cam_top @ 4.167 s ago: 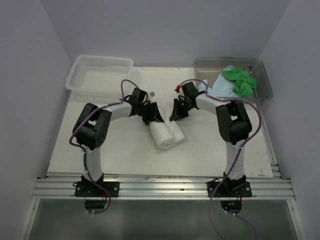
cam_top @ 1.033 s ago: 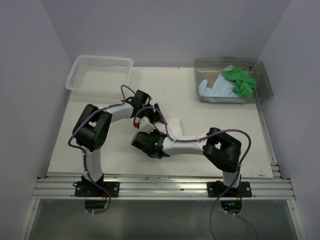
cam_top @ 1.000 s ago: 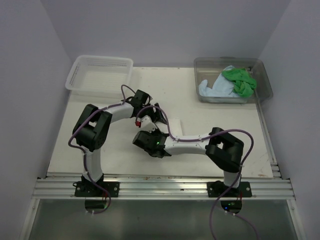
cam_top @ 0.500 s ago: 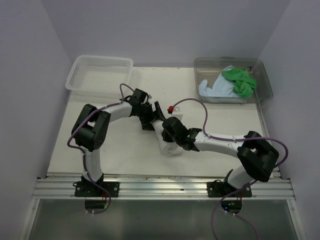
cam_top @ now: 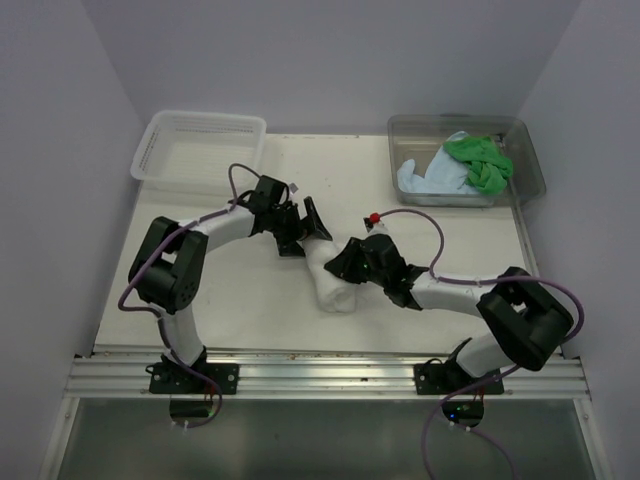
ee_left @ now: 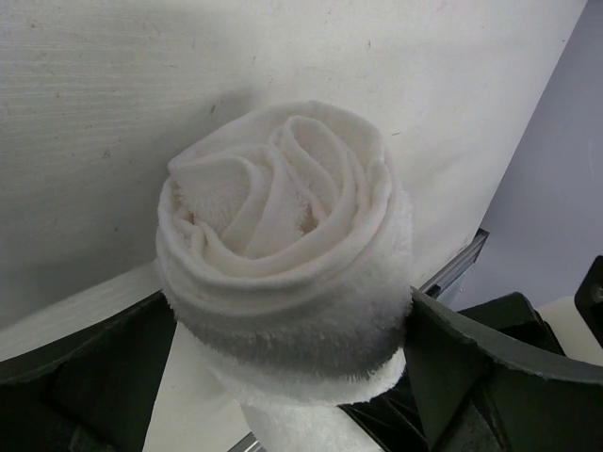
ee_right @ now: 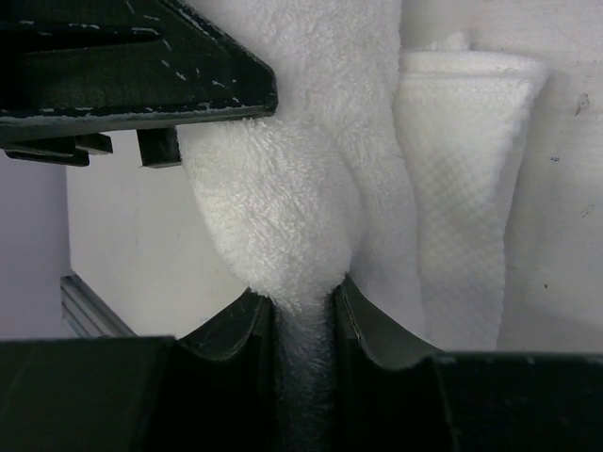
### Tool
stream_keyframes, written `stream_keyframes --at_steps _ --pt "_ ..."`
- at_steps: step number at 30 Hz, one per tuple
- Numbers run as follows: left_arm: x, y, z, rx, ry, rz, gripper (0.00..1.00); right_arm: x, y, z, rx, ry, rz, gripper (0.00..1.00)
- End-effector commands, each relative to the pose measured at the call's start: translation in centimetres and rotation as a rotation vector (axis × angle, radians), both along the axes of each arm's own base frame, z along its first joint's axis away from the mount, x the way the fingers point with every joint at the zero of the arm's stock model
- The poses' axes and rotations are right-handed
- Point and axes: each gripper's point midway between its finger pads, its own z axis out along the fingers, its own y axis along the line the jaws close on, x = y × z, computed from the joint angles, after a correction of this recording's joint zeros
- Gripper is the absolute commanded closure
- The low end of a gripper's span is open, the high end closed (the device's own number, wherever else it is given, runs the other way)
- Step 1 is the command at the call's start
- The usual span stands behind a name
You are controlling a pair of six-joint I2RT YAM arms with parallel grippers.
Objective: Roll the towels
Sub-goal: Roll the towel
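Observation:
A white towel (cam_top: 336, 287) lies rolled up at the table's middle; the left wrist view looks onto its spiral end (ee_left: 283, 217). My left gripper (cam_top: 304, 234) (ee_left: 283, 334) stands open at the roll's far end, its fingers (ee_left: 471, 363) spread on either side of it. My right gripper (cam_top: 348, 264) (ee_right: 301, 306) is shut on a pinched fold of the white towel (ee_right: 273, 207) at the roll's right side. A bright green towel (cam_top: 480, 162) and a light blue towel (cam_top: 428, 178) lie crumpled in the clear tub (cam_top: 532, 160).
A white lattice basket (cam_top: 200, 146) stands at the back left. The tub sits at the back right. The right arm stretches low across the table's front right. A folded flap of the white towel (ee_right: 466, 179) lies beside the roll. Side walls close in both sides.
My right gripper has swung from the roll's left front to its right side and pinches the towel. The left gripper's jaws have spread wider around the roll's end.

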Motion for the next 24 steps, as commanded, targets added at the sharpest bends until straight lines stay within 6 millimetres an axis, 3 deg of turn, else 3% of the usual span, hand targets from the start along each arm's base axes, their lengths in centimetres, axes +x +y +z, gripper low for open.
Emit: stream_keyframes --at_steps 1,6,7,9,10,12,13,17,24 --pt "0.2 0.2 1.8 -0.024 -0.07 -0.025 0.01 -2.3 -1.5 -4.2 -0.023 0.153 -0.002 1.0" --pt "-0.5 0.5 1.6 0.007 -0.06 -0.021 0.06 -2.0 -1.7 -4.4 0.089 0.169 -0.02 1.0" --pt "-0.8 0.5 1.6 0.009 -0.055 -0.026 0.06 -1.2 -1.5 -3.7 0.143 0.147 -0.035 1.0" --pt "-1.3 0.4 1.3 0.013 -0.041 -0.033 0.06 -1.7 -1.6 -4.4 0.178 0.173 -0.026 1.0" --pt "-1.6 0.2 1.2 0.014 -0.035 -0.041 0.06 -1.1 -1.2 -3.6 0.234 0.146 -0.032 1.0" --pt "-1.9 -0.1 1.0 0.008 -0.024 -0.046 0.06 -1.5 -1.2 -4.6 0.268 0.175 -0.028 1.0" --pt "-2.0 -0.3 0.8 0.009 -0.019 -0.049 0.07 -0.7 -0.7 -3.4 0.34 0.141 -0.032 1.0" --pt "-2.3 -1.0 -0.2 0.008 0.016 -0.047 0.12 -0.7 0.0 -3.4 0.468 0.14 -0.015 1.0" --pt "-2.2 -1.9 -1.3 0.004 0.054 -0.049 0.22 -0.7 0.4 -4.1 0.487 0.153 0.001 1.0"
